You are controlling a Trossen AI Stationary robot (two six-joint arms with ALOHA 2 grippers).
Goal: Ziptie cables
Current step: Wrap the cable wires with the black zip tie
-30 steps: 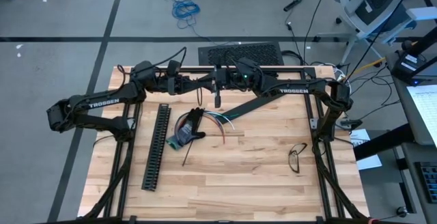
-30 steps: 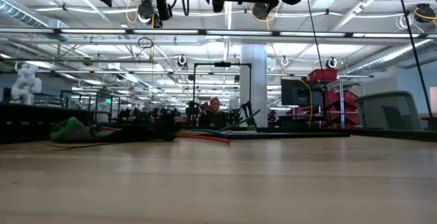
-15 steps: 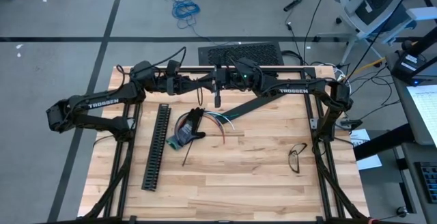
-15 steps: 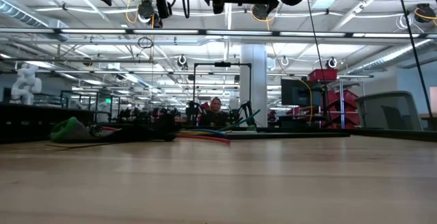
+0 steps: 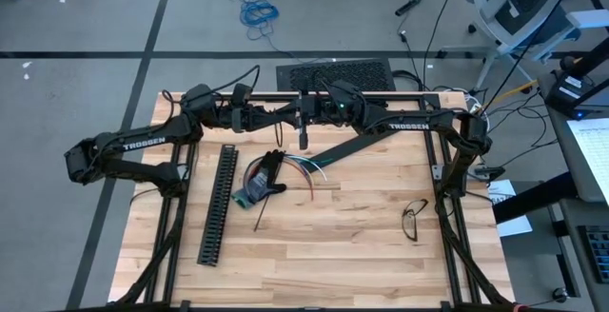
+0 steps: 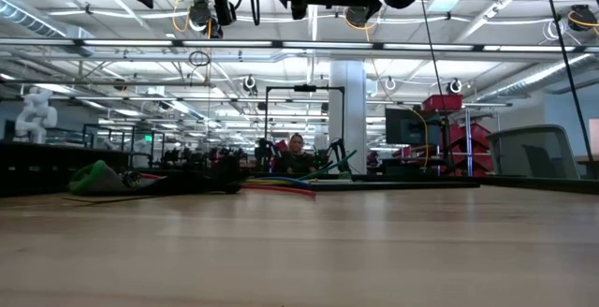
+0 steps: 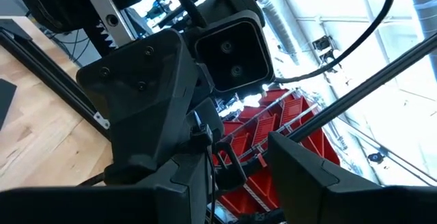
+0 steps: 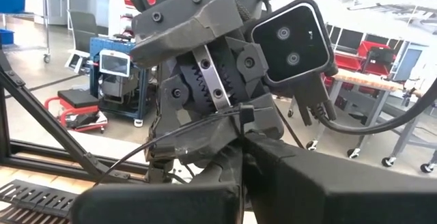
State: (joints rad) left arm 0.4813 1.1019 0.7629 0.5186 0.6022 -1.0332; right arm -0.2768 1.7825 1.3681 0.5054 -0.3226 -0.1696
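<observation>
Lighting: bright, even, from overhead ceiling strip lights [image 6: 309, 7]. Shadows: soft, faint on the pale wooden plank table [image 5: 362, 236]. Glare: ceiling blown out in left wrist view. Focus: near tabletop blurred in low view.

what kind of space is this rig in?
Probably a large open robotics lab or workshop: exposed ceiling ducts, red parts bins on racks, a wheeled office chair and loose floor cables around the wooden table.

Both arms meet high over the table's [image 5: 381, 245] far edge. Below them the cables [image 5: 265, 179] lie left of centre, the slotted channel [image 5: 218, 203] just to their left, a pair of glasses [image 5: 414, 219] well off to the right.
</observation>
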